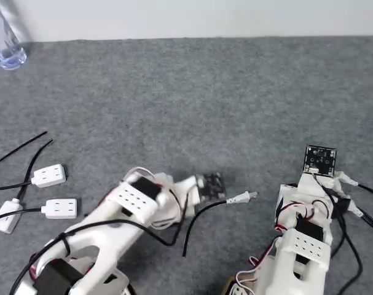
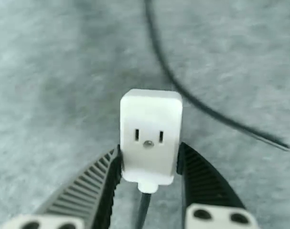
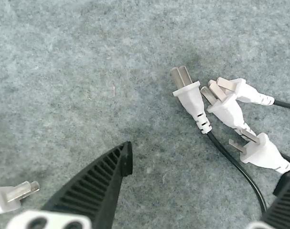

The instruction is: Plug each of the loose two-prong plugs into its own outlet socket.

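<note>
My left gripper (image 2: 149,150) is shut on a white outlet socket (image 2: 150,133) whose slotted face points toward the wrist, held just above the grey carpet. In the high view this gripper (image 1: 211,182) sits at the middle front, with a loose white plug (image 1: 243,197) on a black cord just to its right. My right gripper (image 3: 209,162) is open over the carpet. Several white two-prong plugs lie bunched ahead of it, the nearest (image 3: 190,98) with its prongs pointing left. One more plug (image 3: 6,196) lies beside the left finger (image 3: 104,186).
Two white outlet blocks (image 1: 49,175) (image 1: 60,209) and a white adapter (image 1: 5,216) with black cords lie at the left. A clear bottle (image 1: 7,43) stands at the far left corner. A black cord (image 2: 183,90) crosses the carpet beyond the held socket.
</note>
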Robot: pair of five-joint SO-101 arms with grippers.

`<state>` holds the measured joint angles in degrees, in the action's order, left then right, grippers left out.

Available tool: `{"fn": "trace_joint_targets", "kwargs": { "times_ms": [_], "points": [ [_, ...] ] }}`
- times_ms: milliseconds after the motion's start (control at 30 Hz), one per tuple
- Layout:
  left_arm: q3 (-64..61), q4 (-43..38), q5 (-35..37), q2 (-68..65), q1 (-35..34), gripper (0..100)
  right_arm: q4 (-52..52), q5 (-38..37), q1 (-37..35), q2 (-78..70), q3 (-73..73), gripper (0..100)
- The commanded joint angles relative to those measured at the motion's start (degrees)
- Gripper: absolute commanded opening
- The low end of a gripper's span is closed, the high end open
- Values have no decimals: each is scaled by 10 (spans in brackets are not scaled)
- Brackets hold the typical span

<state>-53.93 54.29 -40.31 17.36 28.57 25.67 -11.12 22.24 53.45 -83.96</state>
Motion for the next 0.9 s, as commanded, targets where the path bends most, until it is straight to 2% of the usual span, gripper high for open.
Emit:
{"fn": "trace_joint_targets", "kwargs": {
  "times_ms": [0, 333, 533, 633, 733, 867],
  "points": [
    [29, -13, -3, 4, -24, 174, -8, 5, 4, -4, 40, 448],
    [27, -12, -4, 3, 6, 179, -8, 4, -1, -4, 40, 448],
    [24, 28, -3, 7, 16, 268, -7, -8, -5, -4, 40, 448],
    [24, 37, -3, 8, 37, 271, -7, -9, -5, -4, 40, 448],
    [26, 35, -2, 5, 55, 271, -7, -10, -5, -4, 40, 448],
    [25, 1, -2, 4, 40, 270, -7, -11, -5, -4, 40, 448]
  ]
}}
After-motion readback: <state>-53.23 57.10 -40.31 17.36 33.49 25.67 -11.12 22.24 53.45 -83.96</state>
